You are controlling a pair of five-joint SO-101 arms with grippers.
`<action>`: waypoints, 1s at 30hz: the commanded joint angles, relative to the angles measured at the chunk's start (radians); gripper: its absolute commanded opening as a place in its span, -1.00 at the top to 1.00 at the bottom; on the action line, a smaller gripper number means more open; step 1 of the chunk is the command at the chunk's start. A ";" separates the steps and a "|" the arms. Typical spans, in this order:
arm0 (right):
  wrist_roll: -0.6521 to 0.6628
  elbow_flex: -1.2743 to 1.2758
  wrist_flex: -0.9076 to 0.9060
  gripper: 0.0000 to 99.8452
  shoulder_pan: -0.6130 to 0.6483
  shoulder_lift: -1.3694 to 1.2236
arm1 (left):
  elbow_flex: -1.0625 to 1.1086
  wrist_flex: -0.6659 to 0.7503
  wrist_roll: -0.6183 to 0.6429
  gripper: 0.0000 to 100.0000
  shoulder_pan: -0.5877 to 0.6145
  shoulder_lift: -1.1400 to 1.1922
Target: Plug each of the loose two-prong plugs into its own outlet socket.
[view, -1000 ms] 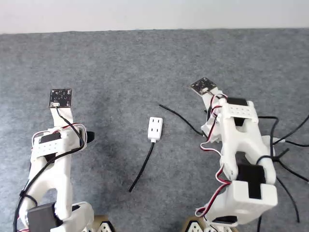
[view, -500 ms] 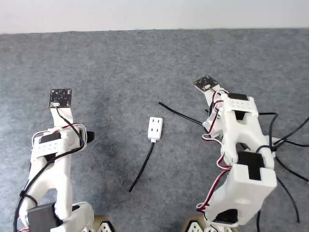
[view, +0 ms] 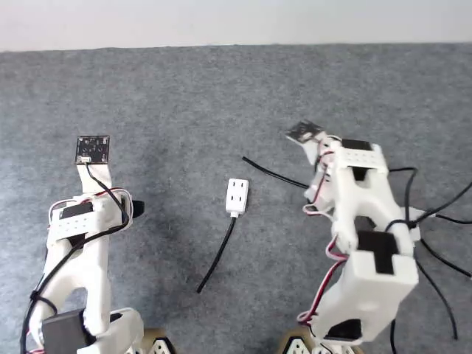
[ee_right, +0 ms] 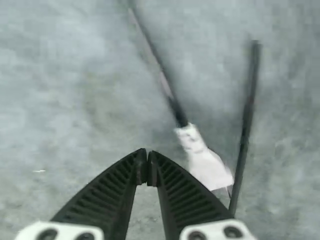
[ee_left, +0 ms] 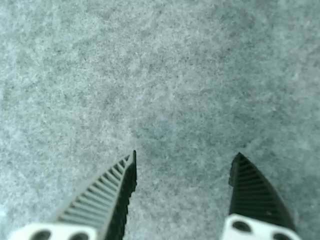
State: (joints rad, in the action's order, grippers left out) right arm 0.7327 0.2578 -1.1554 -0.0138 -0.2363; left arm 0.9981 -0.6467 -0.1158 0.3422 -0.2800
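The white plastic right arm [view: 359, 221] has swung over toward the middle of the table since a second ago, its wrist end edging to the left, while the left arm and the outlet block have not budged.

Underneath everything lies the grey carpet-like counter [view: 169, 96]. The white plastic left arm [view: 77, 251] sits at its near left corner, well apart from the task's things. Its left tool [ee_left: 186, 156] is released, the two black ribbed fingers [ee_left: 117, 192] spread wide over bare grey surface.

Over on the other side, the right tool [ee_right: 147, 152] is clenched, black tips pressed together with nothing between them. Just beside it lies a small white two-prong plug [ee_right: 202, 157], blurred, with its thin black cord [ee_right: 155, 60] trailing away; a second black cable [ee_right: 247, 120] runs alongside.

Between the two arms lies the white rectangular outlet block [view: 237, 195], flat on the counter and apart from both tools, its own black lead [view: 217, 254] curling toward the near edge. No plug is in it.
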 commanded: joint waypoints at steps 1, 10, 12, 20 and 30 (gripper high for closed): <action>0.021 -0.051 -0.041 0.98 0.061 0.140 | -0.042 0.017 -0.006 0.43 0.005 0.000; 0.198 -0.071 -0.019 0.79 0.024 0.153 | -0.042 0.017 -0.006 0.43 0.005 0.000; 0.295 -0.071 0.012 0.78 -0.007 0.119 | -0.042 0.017 -0.006 0.43 0.005 0.000; 0.589 -0.071 0.059 0.72 -0.085 0.051 | -0.042 0.017 -0.006 0.43 0.005 0.000; 0.594 -0.077 0.065 0.65 -0.033 0.048 | -0.042 0.017 -0.006 0.43 0.005 0.000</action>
State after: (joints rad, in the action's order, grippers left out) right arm 1.3280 0.2547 -1.1078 -0.0721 -0.1918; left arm 0.9981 -0.6467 -0.1158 0.3422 -0.2800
